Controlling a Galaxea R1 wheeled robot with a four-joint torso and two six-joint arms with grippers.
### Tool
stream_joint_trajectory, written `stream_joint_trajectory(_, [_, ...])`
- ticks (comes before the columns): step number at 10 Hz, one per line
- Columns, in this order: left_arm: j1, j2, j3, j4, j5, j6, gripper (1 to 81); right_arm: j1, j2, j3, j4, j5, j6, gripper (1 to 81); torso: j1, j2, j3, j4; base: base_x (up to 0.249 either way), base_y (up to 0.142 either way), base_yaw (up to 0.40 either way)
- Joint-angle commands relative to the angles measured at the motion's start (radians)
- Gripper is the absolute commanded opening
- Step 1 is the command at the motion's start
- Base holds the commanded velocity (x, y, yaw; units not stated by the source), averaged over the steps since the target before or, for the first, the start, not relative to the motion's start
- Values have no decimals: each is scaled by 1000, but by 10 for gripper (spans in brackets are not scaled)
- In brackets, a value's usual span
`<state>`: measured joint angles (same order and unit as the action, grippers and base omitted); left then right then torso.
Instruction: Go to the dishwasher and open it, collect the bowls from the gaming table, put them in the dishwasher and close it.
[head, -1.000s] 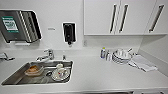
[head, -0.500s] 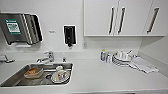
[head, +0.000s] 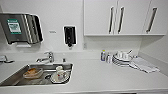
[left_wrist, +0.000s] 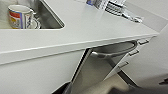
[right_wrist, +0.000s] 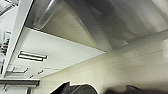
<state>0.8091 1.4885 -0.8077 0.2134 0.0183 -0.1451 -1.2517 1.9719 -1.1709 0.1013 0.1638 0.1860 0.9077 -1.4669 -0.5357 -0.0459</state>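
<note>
The dishwasher (left_wrist: 97, 70) is a stainless-steel front under the white counter (left_wrist: 82, 27), in the left wrist view. Its bar handle (left_wrist: 113, 51) runs just below the counter edge, and the front looks tilted outward at the top. The right wrist view shows the same steel front (right_wrist: 75, 27) and bar handle (right_wrist: 47, 13) from close below. Dark parts of my left gripper (left_wrist: 66, 88) and right gripper (right_wrist: 75, 89) show near the door; I cannot tell their state. The bowls and the gaming table are out of view.
A steel sink (head: 15, 78) holds a pale orange dish (head: 32, 73) and a mug on a plate (head: 59, 72). A stack of plates (head: 122, 60), small bottles (head: 103, 55) and a cloth (head: 143, 65) sit at the counter's right. White drawer fronts (right_wrist: 50, 50) adjoin the dishwasher.
The head view has shifted very slightly, so the camera moved a little. Nothing on the counter or in the sink has moved.
</note>
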Motion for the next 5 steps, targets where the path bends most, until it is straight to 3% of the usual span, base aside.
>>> stream_joint_trajectory(1, [-86,-36,27,14,40,-7,811,97,-54,19,0,-30,26,811,61,-94,-87,0,0,0,0])
stream_joint_trajectory(2, [-90,-36,28,14,40,-8,811,105,-52,21,0,-32,27,811,81,-127,-24,0,0,0,0])
stream_joint_trajectory(3, [-100,-39,34,14,41,-8,811,109,-51,24,0,-32,27,811,164,-258,-49,0,0,0,0])
stream_joint_trajectory(4, [-112,-43,44,12,42,-8,811,111,-51,25,0,-32,27,811,116,-184,-55,0,0,0,0])
stream_joint_trajectory(5, [-120,-52,58,14,43,-8,811,111,-54,30,0,-29,27,811,134,-215,-62,0,0,0,0])
